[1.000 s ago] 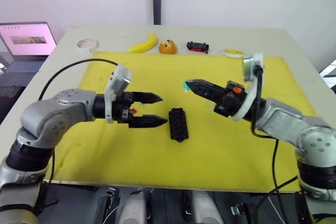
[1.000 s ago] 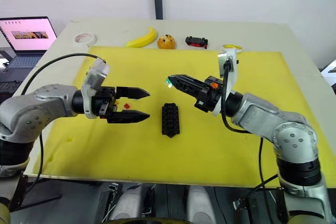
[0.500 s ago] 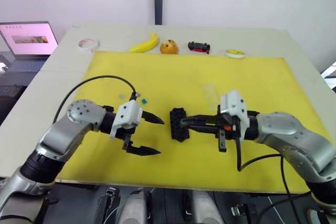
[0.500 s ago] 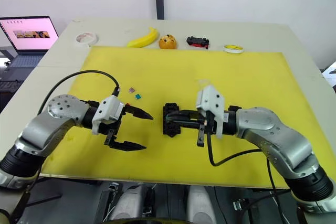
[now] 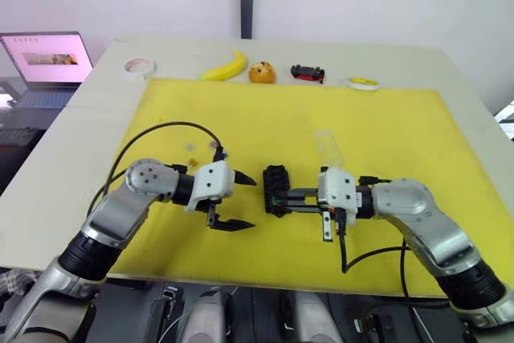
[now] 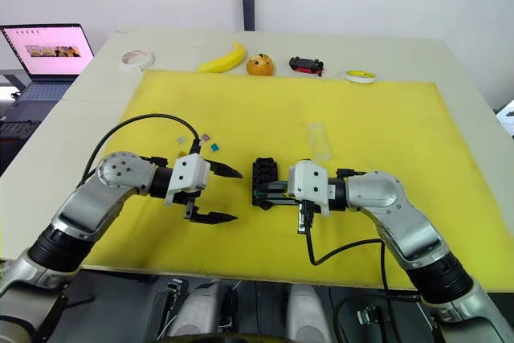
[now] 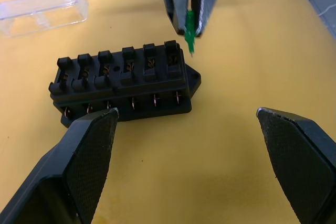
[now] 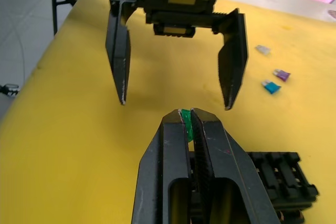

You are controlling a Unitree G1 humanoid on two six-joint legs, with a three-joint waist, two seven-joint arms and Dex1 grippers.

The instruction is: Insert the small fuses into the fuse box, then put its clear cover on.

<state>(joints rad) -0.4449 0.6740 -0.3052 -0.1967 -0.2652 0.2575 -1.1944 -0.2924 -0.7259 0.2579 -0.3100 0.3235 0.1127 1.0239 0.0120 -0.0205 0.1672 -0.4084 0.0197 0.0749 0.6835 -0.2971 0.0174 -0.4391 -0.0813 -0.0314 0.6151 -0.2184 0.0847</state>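
Green fuse sits pinched in the right gripper, whose fingers are clamped on it, hanging just above the end slot of the black fuse box on the yellow mat. If the prongs come down off-line they could jam or push the unsteadied box aside. The left gripper has its fingers spread wide, the box lying just beyond their tips, untouched. Spare fuses and the clear cover rest nearby on the mat.

5 small fuses, 1 fuse box, 1 clear cover, 2 tape rolls.
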